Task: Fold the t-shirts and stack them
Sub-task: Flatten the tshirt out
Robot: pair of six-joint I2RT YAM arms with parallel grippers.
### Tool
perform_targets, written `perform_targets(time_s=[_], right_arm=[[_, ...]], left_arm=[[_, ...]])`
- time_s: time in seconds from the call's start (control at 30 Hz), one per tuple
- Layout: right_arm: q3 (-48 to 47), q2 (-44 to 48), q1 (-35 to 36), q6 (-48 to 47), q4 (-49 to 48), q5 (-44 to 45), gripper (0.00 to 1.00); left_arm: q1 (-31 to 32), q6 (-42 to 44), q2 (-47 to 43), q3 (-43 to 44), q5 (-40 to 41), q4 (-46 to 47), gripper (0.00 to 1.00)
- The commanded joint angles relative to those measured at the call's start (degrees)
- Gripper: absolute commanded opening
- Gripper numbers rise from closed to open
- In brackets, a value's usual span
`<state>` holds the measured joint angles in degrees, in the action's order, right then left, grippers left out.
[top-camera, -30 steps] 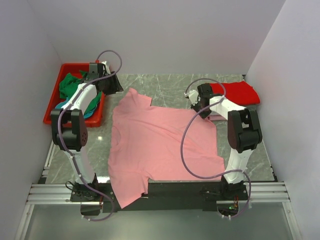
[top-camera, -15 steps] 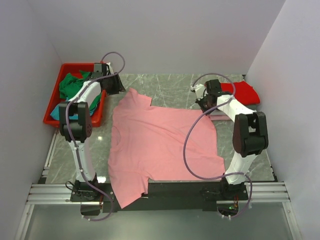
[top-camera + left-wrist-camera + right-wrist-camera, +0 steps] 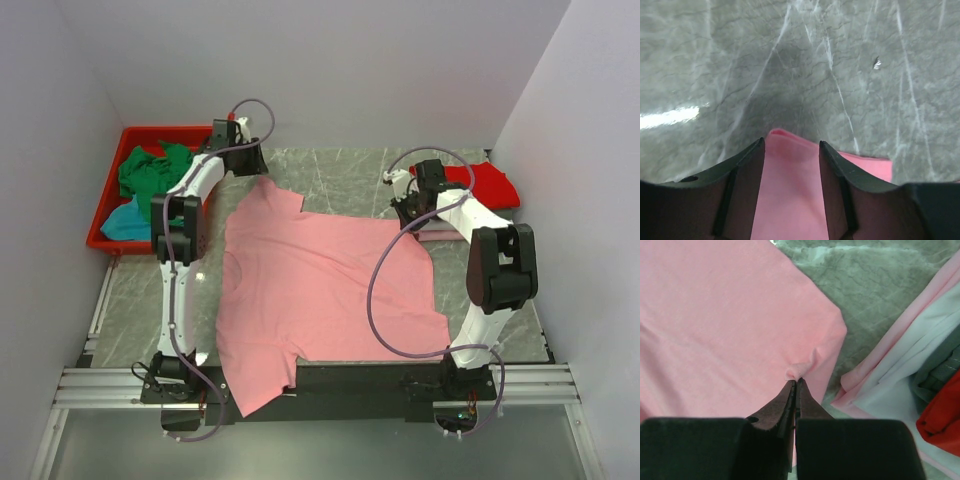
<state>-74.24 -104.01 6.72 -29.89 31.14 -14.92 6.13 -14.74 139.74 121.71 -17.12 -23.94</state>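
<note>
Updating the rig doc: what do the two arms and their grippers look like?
Left arm and right arm: white links, black joint housings, each with a looped mauve cable. Left gripper and right gripper: black tapered fingers.

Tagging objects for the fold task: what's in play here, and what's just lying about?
Job: salmon shirt, red shirt, green shirt, teal shirt, pale pink shirt.
Lying about: red bin, table.
</note>
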Motion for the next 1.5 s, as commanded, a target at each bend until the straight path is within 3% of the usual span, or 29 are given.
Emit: perform_targets(time_s=[0.0, 0.23, 0.43, 0.7, 1.0, 1.17, 1.47], right_arm=[[-1.35, 4.16, -1.18, 0.71, 0.59, -3.01, 0.00], [-1.44, 4.43, -1.89, 1.06, 0.94, -5.38, 0.00], [-1.79, 4.16, -1.97, 1.32, 1.47, -6.00, 0.00], [-1.70, 4.51, -2.59, 1.15, 1.91, -6.35, 0.00], [-1.88, 4.42, -2.68, 0.97, 2.53, -6.88, 0.00], [-1.96, 4.43, -2.77, 0.80, 2.79, -6.97, 0.00], [-2.58, 4.86, -2.77, 0.80, 3.41, -7.14, 0.00]], left_arm=[[0.11, 2.70, 4.20, 5.98, 0.51, -3.37, 0.53], [0.20, 5.51, 3.61, 4.06, 4.47, -2.77, 0.54], [1.33, 7.09, 7.47, 9.86, 6.31, -7.34, 0.54], [2.39, 7.01, 8.18, 10.39, 6.14, -7.08, 0.50], [2.39, 4.81, 8.62, 12.32, 4.82, -6.20, 0.30], [2.39, 4.20, 8.09, 12.41, 6.13, -5.85, 0.04], [2.39, 3.32, 0.11, 9.25, 7.02, -1.64, 0.00]])
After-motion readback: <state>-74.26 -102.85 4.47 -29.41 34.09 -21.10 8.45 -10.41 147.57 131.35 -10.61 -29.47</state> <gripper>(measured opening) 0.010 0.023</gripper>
